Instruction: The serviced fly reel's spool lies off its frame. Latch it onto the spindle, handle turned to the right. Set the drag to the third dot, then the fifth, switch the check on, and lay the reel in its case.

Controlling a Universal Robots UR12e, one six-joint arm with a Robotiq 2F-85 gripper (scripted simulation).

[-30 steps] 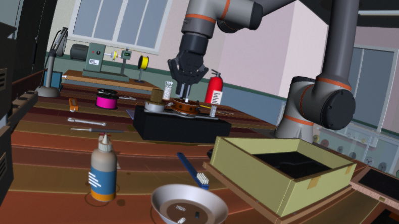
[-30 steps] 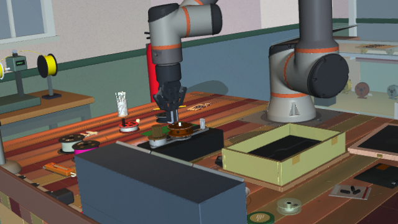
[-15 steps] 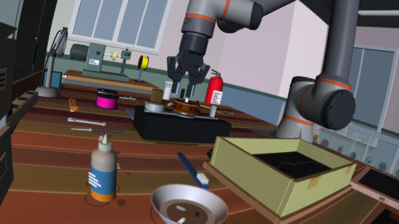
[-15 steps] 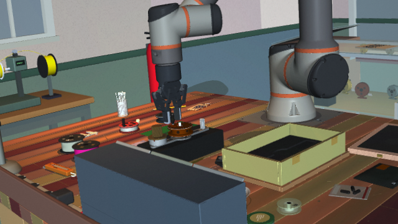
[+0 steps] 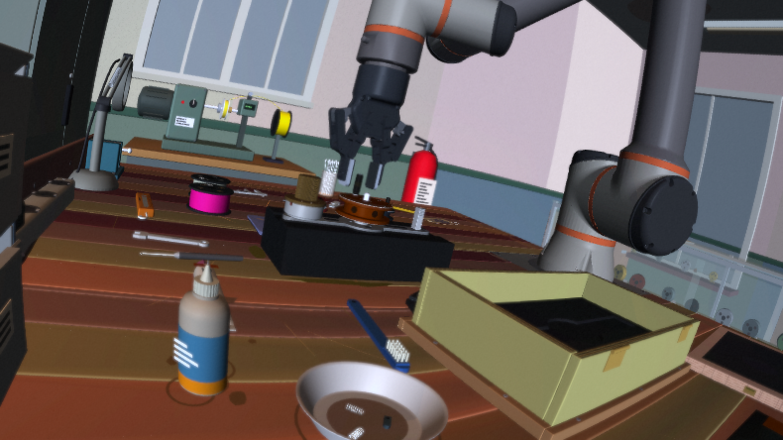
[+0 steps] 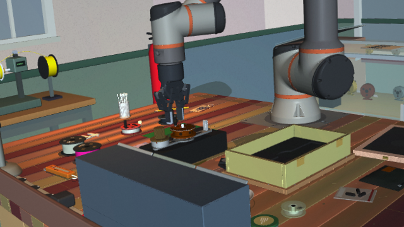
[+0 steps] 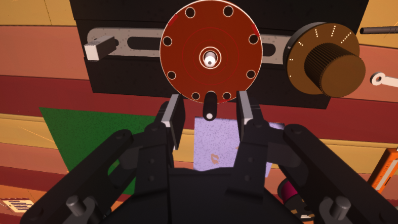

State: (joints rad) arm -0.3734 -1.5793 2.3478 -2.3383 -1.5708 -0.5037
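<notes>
My gripper [image 7: 208,111] is open and holds nothing. It hovers just above the far edge of the reel [image 5: 363,208], its fingers on either side of the spool's black handle [image 7: 209,106]. The reddish-brown spool [image 7: 210,51] sits on the frame with the white spindle tip [image 7: 209,60] showing at its centre. The reel rests on a black block [image 5: 353,246]. At one end of the reel's frame stands the brown drag knob [image 7: 331,71] with its ring of white dots. At the other end stands a small grey lever [image 7: 99,50]. The open olive case [image 5: 553,334] with a black lining stands nearer the front of the bench.
A grey box [image 6: 161,189] fills the bench's front in the second side camera. An oil bottle [image 5: 203,334], a blue brush [image 5: 380,336] and a dish of small parts [image 5: 372,405] lie in front of the block. A pink line spool [image 5: 210,198] and hand tools lie to its left.
</notes>
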